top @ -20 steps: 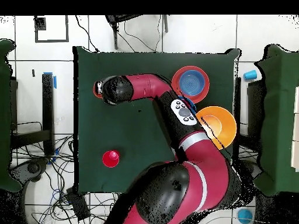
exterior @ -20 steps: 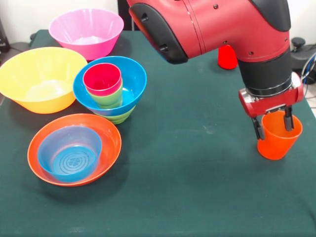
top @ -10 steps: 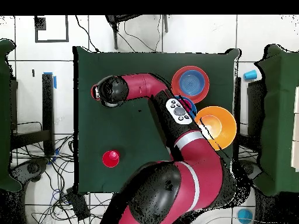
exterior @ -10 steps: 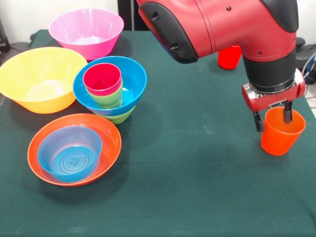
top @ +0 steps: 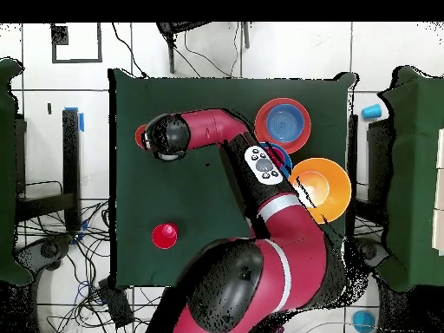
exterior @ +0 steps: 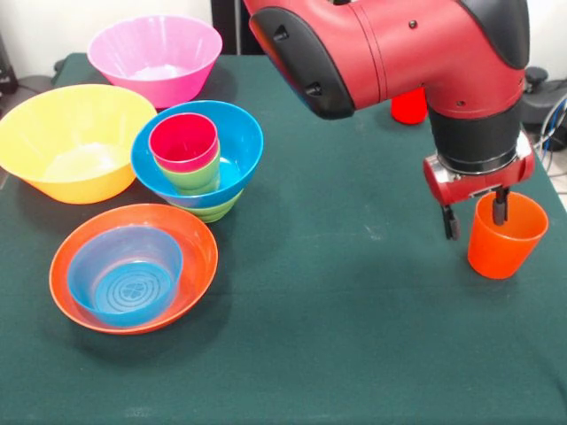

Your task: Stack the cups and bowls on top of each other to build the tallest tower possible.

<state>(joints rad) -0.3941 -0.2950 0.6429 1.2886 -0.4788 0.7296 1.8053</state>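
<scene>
The gripper [exterior: 475,221] hangs over the orange cup [exterior: 506,236] at the right of the green bench [exterior: 337,336]; its fingers [exterior: 500,205] stand spread, one dipping inside the cup's mouth and the other outside the cup's left wall, and they do not pinch the wall; the cup stands upright on the bench cloth. A red cup [exterior: 408,106] shows at the far side, partly hidden behind the red arm [exterior: 390,49]; in the overhead view it sits mouth-up alone on the cloth [top: 165,235]. At the left the tower [exterior: 197,159] stands: a wide blue bowl [exterior: 237,133] rests in a small green bowl [exterior: 215,211], and inside the blue one a light green cup [exterior: 193,180] holds a magenta-pink cup [exterior: 184,142], both upright. Just left of the tower is the big yellow-orange bowl [exterior: 75,142]; beyond it, at the far left, the big pink bowl [exterior: 155,57]; nearer, the shallow orange-red bowl [exterior: 199,257] holds the small translucent blue bowl [exterior: 125,274] with its ringed bottom showing.
</scene>
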